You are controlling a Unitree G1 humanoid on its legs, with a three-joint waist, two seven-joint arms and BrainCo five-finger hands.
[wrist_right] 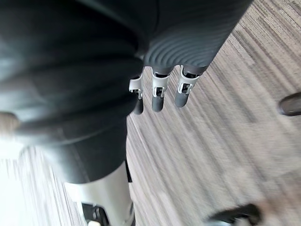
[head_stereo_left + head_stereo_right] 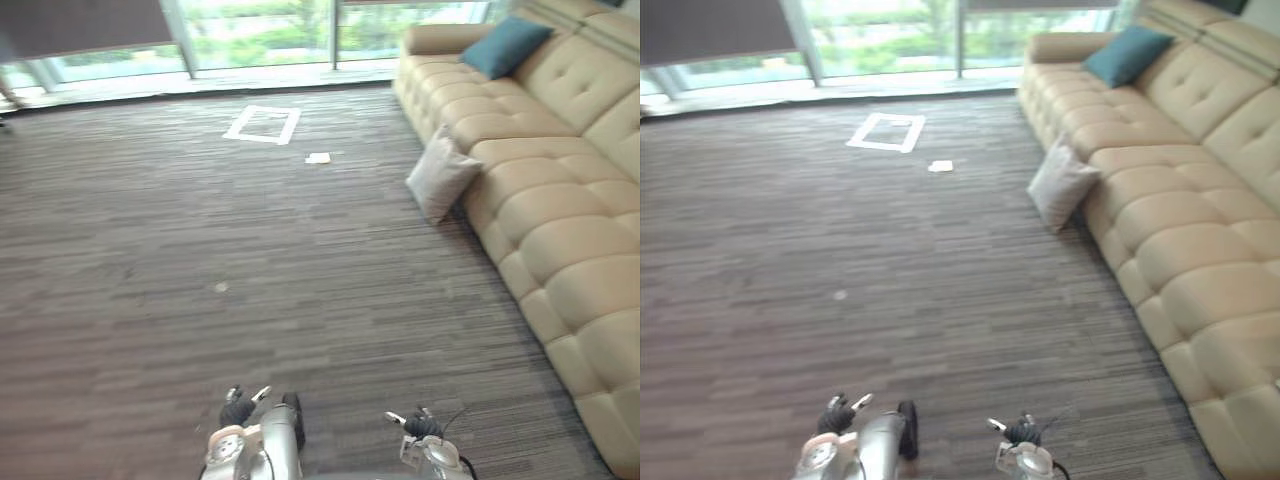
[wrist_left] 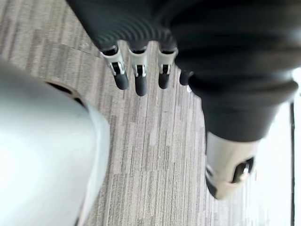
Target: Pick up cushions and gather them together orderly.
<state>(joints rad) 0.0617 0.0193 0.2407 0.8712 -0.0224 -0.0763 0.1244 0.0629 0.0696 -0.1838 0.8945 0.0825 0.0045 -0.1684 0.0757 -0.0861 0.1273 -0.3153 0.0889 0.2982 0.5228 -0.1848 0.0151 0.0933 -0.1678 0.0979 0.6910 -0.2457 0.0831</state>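
Note:
A pale grey cushion (image 2: 440,176) stands on the carpet, leaning against the front of a long beige sofa (image 2: 560,190) on the right. A teal cushion (image 2: 506,45) rests on the sofa's seat near its far armrest. My left hand (image 3: 137,77) hangs over bare carpet with straight fingers and holds nothing. My right hand (image 1: 160,96) also hangs over the carpet, fingers relaxed and empty. Both hands are well short of the cushions, which lie ahead and to the right.
A white tape rectangle (image 2: 262,124) and a small white scrap of paper (image 2: 318,157) lie on the striped grey carpet ahead. Floor-length windows (image 2: 260,40) close off the far end. The sofa runs along the whole right side.

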